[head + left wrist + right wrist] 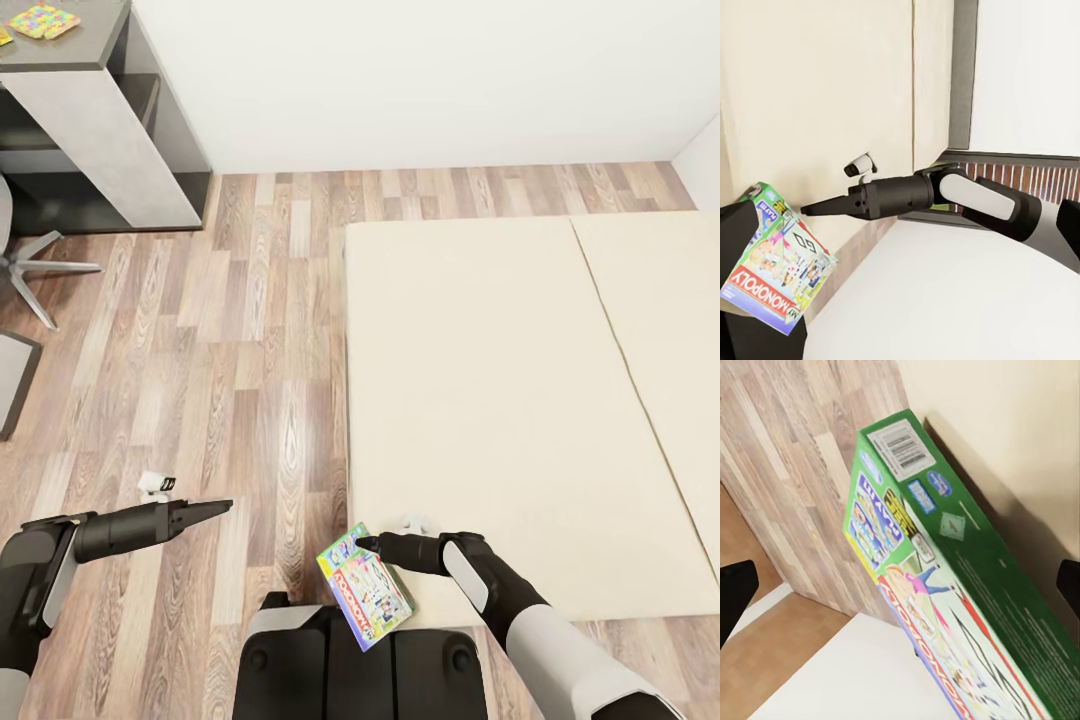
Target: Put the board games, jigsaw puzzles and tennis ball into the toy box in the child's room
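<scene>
The MONOPOLY board game [365,587] lies tilted at the near corner of the bed [500,400], overhanging the mattress edge above my base. My right gripper [362,543] is just over its far end, open; in the right wrist view its dark fingers [735,589] stand wide apart with the green box [945,585] between them, untouched. From the left wrist view, the right gripper [804,210] sits above the box [776,266]. My left gripper [222,507] hovers open over the floor, holding nothing. Two jigsaw puzzles lie on the table [90,110]. The toy box and tennis ball are out of view.
The table's dark lower section and grey side panel stand at the far left against the white wall. A chair's star base [30,265] is beside it on the wood-plank floor [250,330]. My own base [350,660] fills the near edge.
</scene>
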Tool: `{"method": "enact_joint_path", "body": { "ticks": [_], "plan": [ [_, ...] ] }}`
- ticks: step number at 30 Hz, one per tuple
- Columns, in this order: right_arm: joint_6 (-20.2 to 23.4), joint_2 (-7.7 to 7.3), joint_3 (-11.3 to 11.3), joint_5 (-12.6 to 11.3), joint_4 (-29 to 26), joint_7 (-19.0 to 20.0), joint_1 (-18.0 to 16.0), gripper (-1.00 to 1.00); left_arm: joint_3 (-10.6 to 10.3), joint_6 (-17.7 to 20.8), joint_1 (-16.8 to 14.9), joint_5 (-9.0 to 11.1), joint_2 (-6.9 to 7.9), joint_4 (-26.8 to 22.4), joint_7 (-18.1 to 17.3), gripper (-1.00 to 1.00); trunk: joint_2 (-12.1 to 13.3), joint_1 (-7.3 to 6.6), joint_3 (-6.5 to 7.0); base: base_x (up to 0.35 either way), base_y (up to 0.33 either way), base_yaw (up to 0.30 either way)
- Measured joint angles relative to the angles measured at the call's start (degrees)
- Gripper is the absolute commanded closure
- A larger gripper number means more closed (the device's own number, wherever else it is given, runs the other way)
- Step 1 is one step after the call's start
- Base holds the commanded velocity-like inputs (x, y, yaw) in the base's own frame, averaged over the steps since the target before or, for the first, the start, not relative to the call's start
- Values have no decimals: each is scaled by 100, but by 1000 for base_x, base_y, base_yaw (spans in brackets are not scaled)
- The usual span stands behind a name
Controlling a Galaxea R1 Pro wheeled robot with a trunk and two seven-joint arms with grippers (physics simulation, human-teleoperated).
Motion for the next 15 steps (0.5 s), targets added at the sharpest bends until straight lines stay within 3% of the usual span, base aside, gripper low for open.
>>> {"method": "enact_joint_path", "body": {
  "ticks": [15],
  "plan": [
    [-244,-12,0,5,-4,2,18,-100,0,0,0,0,5,0,0,-100,0,0,136,0,0,0]
  ]
}}
